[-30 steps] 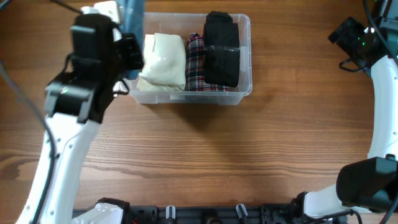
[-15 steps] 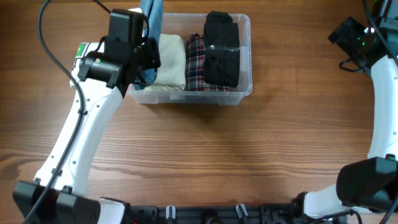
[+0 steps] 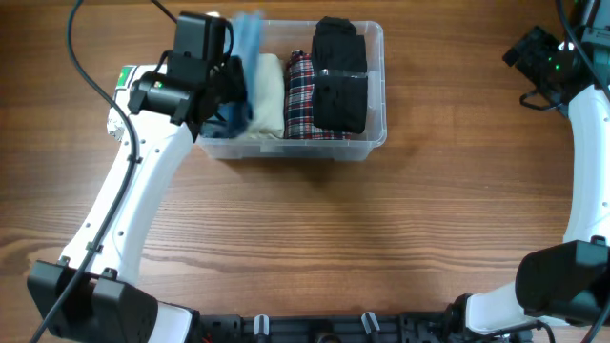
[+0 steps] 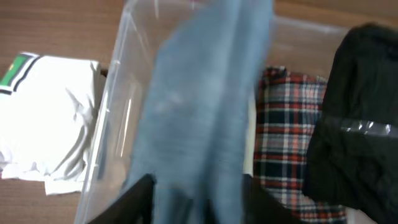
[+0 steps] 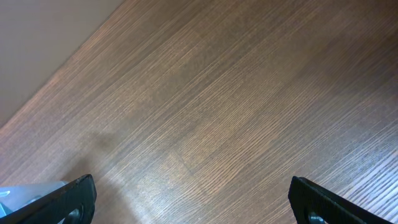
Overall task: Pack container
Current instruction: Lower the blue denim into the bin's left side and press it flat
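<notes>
Overhead, the left arm (image 3: 124,219) rises from the near left corner of the table (image 3: 381,238) and bends in over the left end of the container (image 3: 377,57). The left gripper (image 3: 229,95) points down into it. In the left wrist view its two dark fingers (image 4: 140,199) sit either side of a blue garment (image 4: 205,112), opening to release it. The cloth hangs as a blurred strip stretching away from the fingers over the bin's left compartment. The clear container lies directly under this hand with its mouth facing up. Its long axis runs sideways across the table, away to the hand's right. Just beyond the fingers on that side lies a cream garment (image 3: 270,95), then a plaid garment (image 3: 300,90), then a black garment (image 3: 340,81) at the far end, all inside the walls. To the hand's left, outside the wall, a white garment (image 4: 50,130) lies on the wood. The right arm (image 3: 583,191) stands well off at the other edge. The right gripper (image 5: 191,186) is spread wide over bare wood, with nothing between its fingers.
</notes>
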